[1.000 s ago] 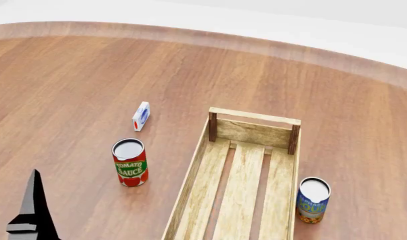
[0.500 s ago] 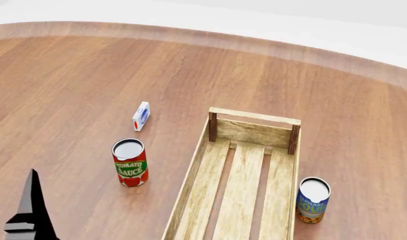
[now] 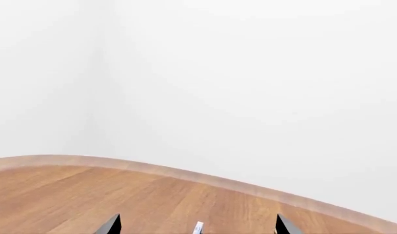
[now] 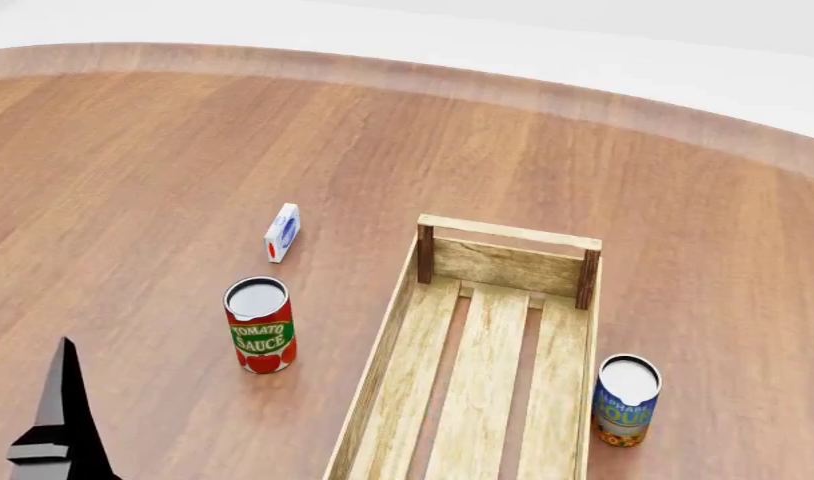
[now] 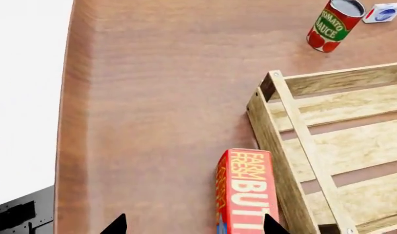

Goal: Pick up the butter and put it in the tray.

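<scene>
Your butter [image 5: 245, 191] stands on the table [image 5: 153, 97] just outside the tray's [image 5: 296, 141] short end, between your right gripper's [image 5: 193, 225] 2 spread, empty fingertips. Bare wood runs from the tray to the table edge. Your left gripper [image 3: 197, 225] is spread too, holding nothing.

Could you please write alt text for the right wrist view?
A red butter carton stands on a wooden table just outside the tray, between the right claw tips; a tomato sauce can stands beyond.
</scene>
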